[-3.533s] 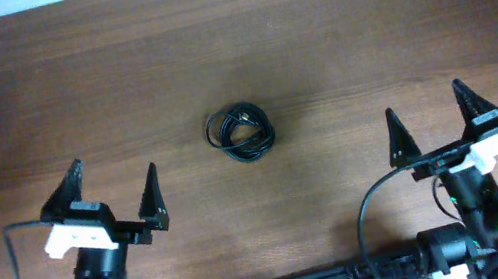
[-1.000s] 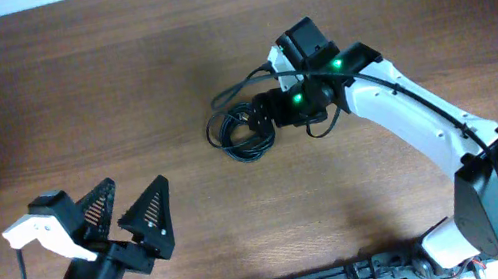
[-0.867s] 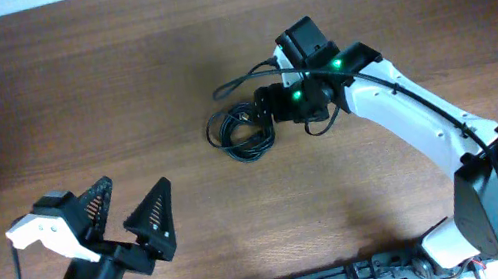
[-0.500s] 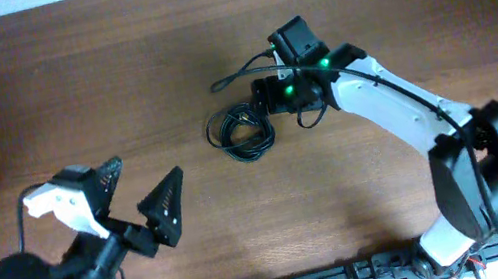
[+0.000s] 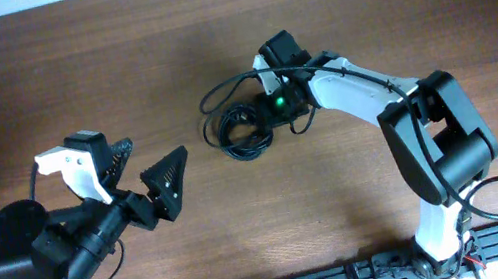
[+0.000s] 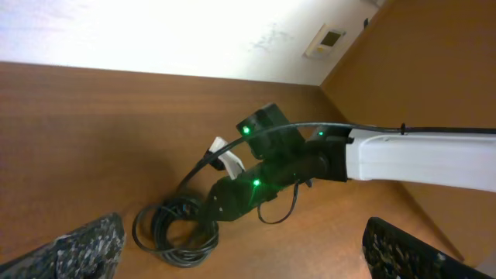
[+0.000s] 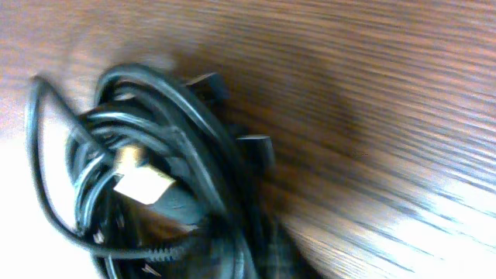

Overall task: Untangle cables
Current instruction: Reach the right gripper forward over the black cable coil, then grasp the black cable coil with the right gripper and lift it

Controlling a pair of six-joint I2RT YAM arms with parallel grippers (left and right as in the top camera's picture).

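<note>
A brown wooden table [image 5: 67, 79] carries one small coiled bundle of black cables [image 5: 240, 133] near its middle.

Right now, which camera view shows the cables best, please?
Right wrist: the cables fill about the left half of the frame, loops and metal plug distinct, though blurred. Overhead shows the whole coil, small; left wrist shows it obliquely.

The cables [image 5: 240, 133] are black (1 plug [image 7: 144, 183] gold-tipped), the table [image 5: 66, 74] brown wood-grain, the right arm [image 5: 355, 91] white.
</note>
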